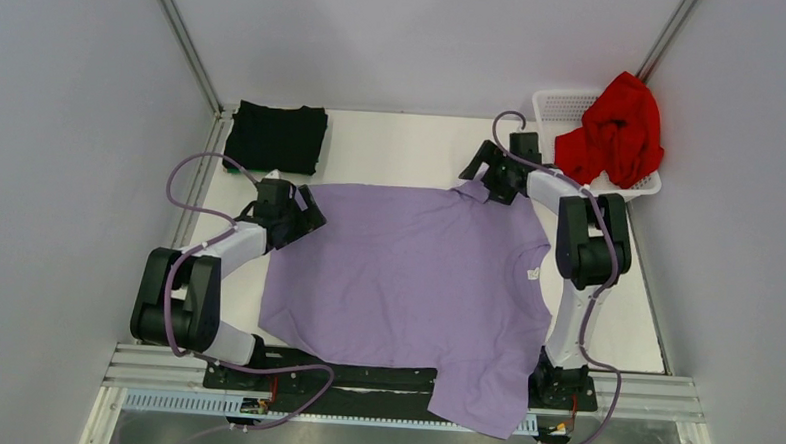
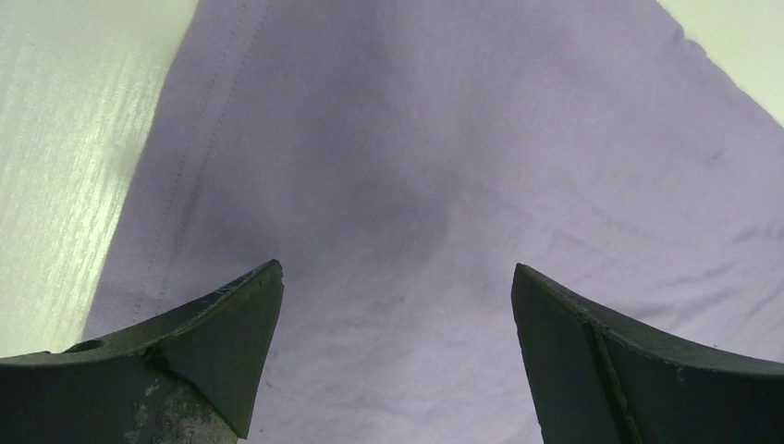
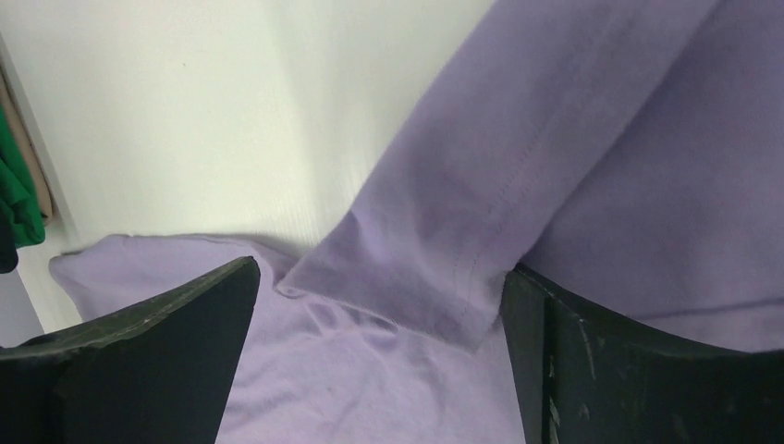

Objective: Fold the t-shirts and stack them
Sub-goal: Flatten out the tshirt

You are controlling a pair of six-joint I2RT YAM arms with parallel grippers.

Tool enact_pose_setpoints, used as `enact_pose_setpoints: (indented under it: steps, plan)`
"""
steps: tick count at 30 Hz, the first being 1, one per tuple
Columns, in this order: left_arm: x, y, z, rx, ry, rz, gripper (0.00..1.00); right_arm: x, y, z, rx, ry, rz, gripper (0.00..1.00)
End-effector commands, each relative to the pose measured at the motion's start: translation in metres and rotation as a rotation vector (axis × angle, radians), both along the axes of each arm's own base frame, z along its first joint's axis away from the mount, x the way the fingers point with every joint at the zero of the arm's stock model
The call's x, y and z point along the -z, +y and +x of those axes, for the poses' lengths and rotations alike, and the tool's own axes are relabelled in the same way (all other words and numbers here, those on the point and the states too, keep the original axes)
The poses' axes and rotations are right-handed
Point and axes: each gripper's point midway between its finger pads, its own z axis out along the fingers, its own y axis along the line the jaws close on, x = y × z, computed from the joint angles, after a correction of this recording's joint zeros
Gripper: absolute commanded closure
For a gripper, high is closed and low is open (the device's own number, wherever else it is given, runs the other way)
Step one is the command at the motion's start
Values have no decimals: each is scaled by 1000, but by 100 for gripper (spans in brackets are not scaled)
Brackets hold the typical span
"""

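The lavender-purple t-shirt [image 1: 412, 278] lies spread flat across the table, one sleeve hanging over the near edge. My left gripper [image 1: 307, 216] is open over its far left corner; cloth [image 2: 398, 213] fills the gap between the fingers. My right gripper [image 1: 493, 186] is open over the far right sleeve, whose hemmed cuff [image 3: 434, 268] lies folded between the fingers. The black t-shirt [image 1: 277, 137] lies folded at the far left. The bright red t-shirt [image 1: 618, 132] is bunched in the basket.
A white lattice basket [image 1: 556, 107] stands at the far right corner. Metal frame posts rise at both back corners. A rail [image 1: 162, 372] runs along the near edge. Bare table [image 1: 402, 147] shows behind the purple shirt.
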Motion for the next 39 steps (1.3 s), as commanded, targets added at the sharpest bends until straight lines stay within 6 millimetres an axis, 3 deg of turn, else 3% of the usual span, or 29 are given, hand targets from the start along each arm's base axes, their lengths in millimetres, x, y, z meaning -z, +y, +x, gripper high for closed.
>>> enact_pose_setpoints:
  steps: [1,7,12,15,19,23,27,31,35,39]
  plan:
    - [-4,10,9,-23,-23,52,0,-12,11,31,-9,-86,17,0]
    - [-4,13,11,-25,-18,71,0,-23,33,59,-24,-197,65,0]
    - [-6,16,13,-40,-16,86,0,-50,66,100,-30,-338,128,1]
    - [-8,17,15,-47,-16,88,0,-53,79,122,-5,-382,131,1]
    - [-16,18,20,-51,-23,96,0,-55,91,151,8,-415,125,1]
    - [-25,21,21,-56,-36,112,0,-74,89,161,-18,-456,48,0]
    - [-39,19,24,-56,-70,101,0,-101,78,146,-49,-510,-43,0]
    - [-54,12,28,-29,-105,71,0,-108,61,110,-77,-477,-146,0]
    - [-62,4,32,-1,-123,44,0,-95,48,68,-60,-409,-192,0]
    - [-57,1,30,16,-111,32,0,-74,58,37,-117,-337,-139,0]
